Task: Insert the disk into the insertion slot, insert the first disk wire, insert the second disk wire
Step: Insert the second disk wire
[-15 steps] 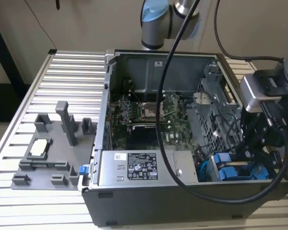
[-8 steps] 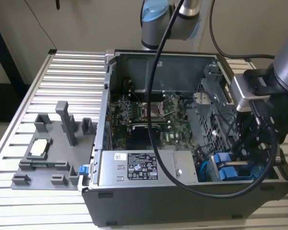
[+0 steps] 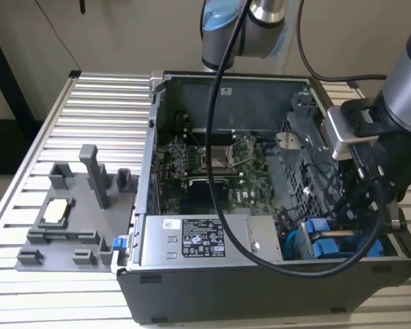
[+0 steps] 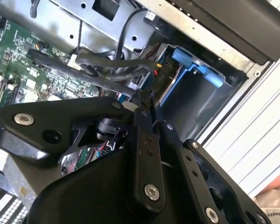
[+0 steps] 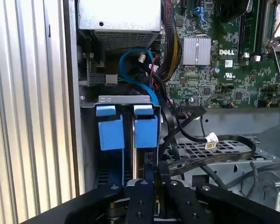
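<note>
Two bright blue carriers stand side by side in the grey metal drive cage [image 5: 123, 99] at the case's front corner. The disk [image 5: 145, 132] is the one nearer the motherboard and sits down in the insertion slot. The other blue carrier [image 5: 110, 134] is beside it. My gripper [image 5: 151, 176] is right at the disk's end, its fingers [image 4: 147, 140] drawn close together on what looks like a black wire connector [image 5: 149, 157]. In the exterior view the blue carriers [image 3: 320, 236] show under my arm [image 3: 397, 103].
A blue cable [image 5: 136, 70] and a bundle of black wires [image 5: 170, 121] loop beside the cage. The power supply [image 3: 198, 240] and motherboard [image 3: 219, 164] fill the case. On the exterior view's left a grey fixture plate [image 3: 68, 212] sits on the ribbed table [image 3: 103, 103].
</note>
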Tool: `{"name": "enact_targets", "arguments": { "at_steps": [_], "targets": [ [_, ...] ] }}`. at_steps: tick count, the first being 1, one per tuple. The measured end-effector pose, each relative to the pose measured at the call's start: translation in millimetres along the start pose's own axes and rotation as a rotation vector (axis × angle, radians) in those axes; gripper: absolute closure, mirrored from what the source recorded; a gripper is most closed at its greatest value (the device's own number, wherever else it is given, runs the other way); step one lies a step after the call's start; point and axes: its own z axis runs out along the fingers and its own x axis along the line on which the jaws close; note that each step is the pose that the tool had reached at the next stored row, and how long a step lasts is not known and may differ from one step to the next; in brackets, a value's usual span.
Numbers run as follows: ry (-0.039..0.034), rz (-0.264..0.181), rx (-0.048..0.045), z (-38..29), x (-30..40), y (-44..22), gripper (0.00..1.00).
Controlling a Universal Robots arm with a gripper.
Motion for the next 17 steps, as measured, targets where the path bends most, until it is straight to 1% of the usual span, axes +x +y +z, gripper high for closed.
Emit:
{"name": "enact_targets", "arguments": {
  "at_steps": [2,3,6,11,15,17],
  "targets": [
    [0.0018,-0.002,0.0155,0.0,0.0,0.1,0.84],
    [0.0030,-0.002,0.0178,0.2,0.1,0.7,0.84],
    [0.0052,-0.002,0.0180,0.3,0.1,2.4,0.84],
    [0.0072,-0.001,0.0216,0.0,0.1,5.5,0.84],
    [0.0088,-0.003,0.0322,-0.1,0.1,5.7,0.84],
    [0.0099,-0.003,0.0361,0.0,0.1,5.7,0.84]
  ]
}}
